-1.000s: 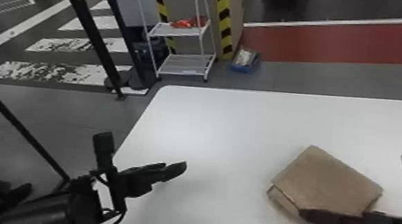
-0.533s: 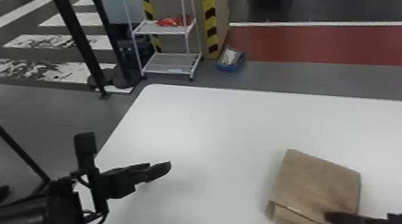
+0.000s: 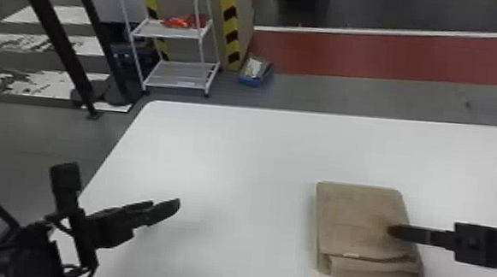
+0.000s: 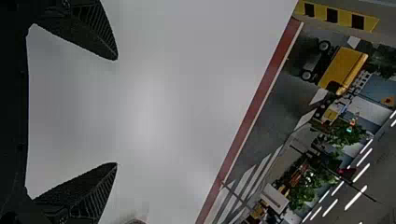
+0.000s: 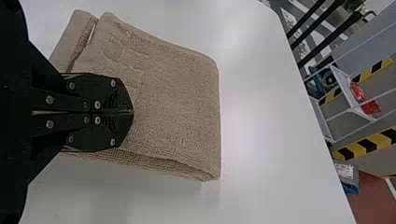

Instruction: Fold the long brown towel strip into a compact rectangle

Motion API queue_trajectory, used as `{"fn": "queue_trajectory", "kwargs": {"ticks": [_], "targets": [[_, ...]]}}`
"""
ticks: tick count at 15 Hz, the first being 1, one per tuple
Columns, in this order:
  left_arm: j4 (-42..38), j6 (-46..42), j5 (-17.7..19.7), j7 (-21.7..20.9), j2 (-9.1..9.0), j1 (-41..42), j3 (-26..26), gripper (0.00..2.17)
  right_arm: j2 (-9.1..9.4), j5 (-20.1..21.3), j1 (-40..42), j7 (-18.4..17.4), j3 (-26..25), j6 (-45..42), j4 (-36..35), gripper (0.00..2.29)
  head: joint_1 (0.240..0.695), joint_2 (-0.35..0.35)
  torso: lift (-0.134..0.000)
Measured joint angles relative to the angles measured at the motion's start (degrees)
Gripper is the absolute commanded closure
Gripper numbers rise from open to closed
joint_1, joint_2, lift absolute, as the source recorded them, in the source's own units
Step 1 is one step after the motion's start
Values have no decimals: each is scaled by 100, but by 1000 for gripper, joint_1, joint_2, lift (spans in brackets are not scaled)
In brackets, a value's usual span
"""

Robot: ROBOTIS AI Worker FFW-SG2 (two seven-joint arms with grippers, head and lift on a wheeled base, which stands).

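A big white bench (image 3: 237,156) holds the brown towel (image 3: 356,218), folded up, toward the robot's right. The left end effector (image 3: 167,209) is over the bench, fingers apart. The right end effector (image 3: 395,231) is at the towel, fingers together.

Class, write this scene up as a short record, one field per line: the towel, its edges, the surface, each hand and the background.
Towel: brown towel, folded into a compact, roughly rectangular stack
Edges: lower layers jut out past the top one on the side nearest the robot
Surface: white table
Left hand: open, over the table, left of the towel
Right hand: shut, at the towel's right part
Background: white rack on the floor beyond the table
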Motion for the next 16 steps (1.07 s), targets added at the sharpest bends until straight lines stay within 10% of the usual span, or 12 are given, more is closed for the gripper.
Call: {"fn": "queue_trajectory", "kwargs": {"ticks": [5,16], "targets": [[-41,19,1,33,-22,3,-30,73,688,-1492,0,-302,-1105,-307,-491,2034,695,202,-120],[87,3,-4,16,23,-57,-12,73,592,-1028,1475,-223,-589,-1116,-600,2037,695,252,-120]]}}
